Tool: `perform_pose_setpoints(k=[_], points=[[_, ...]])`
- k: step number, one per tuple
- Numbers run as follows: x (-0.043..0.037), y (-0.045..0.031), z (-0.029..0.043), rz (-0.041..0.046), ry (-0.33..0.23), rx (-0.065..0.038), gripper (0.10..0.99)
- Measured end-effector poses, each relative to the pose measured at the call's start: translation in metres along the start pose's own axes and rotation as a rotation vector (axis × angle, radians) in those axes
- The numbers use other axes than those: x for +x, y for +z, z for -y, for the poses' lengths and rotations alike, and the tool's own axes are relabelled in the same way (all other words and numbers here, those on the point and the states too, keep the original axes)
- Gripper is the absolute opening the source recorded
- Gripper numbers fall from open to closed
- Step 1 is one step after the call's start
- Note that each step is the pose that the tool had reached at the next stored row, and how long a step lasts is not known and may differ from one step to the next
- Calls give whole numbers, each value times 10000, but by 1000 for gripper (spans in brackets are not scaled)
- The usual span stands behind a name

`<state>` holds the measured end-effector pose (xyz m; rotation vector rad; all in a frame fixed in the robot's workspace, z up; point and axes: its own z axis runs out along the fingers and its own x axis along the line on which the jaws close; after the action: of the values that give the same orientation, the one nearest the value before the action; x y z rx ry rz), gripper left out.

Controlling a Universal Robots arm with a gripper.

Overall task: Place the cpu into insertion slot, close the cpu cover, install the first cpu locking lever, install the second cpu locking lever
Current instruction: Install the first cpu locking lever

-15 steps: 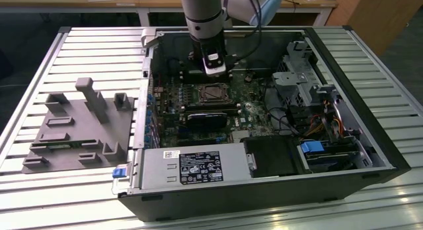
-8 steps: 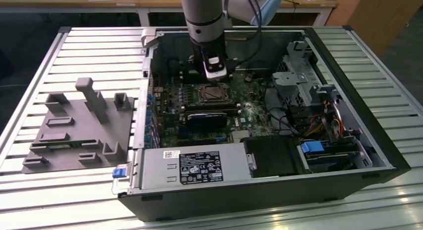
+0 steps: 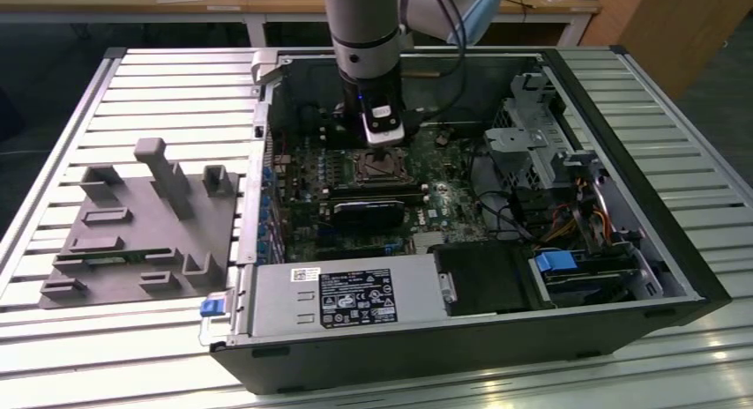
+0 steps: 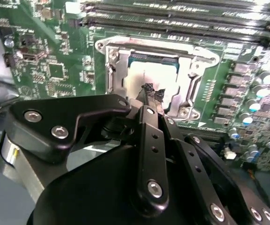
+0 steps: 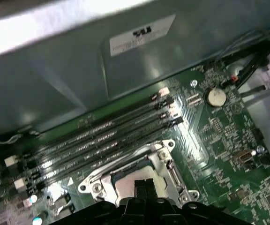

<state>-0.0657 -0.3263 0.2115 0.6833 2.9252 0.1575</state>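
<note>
Gripper [image 4: 150, 93] narrowed to a pinch, seemingly empty, over cpu [image 4: 146, 79] seated in insertion slot [image 4: 108, 63], cpu cover [image 5: 125, 161] lying around it; chip likely light, rigid, fragile, best held by edges.

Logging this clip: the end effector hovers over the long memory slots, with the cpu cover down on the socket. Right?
Not quite. In the second wrist view the end effector is over the insertion slot, not the memory slots. The cpu cover does lie down on the socket.

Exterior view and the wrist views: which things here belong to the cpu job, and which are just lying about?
Job:
gripper
insertion slot
cpu cover

Lying about:
memory slots
coin battery
power supply
grey fixture block
</note>
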Motion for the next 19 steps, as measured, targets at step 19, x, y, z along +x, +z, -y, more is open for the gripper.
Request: perform_pose_setpoints(k=[19], points=[[-26,28,-9,-203,-787,489,106]])
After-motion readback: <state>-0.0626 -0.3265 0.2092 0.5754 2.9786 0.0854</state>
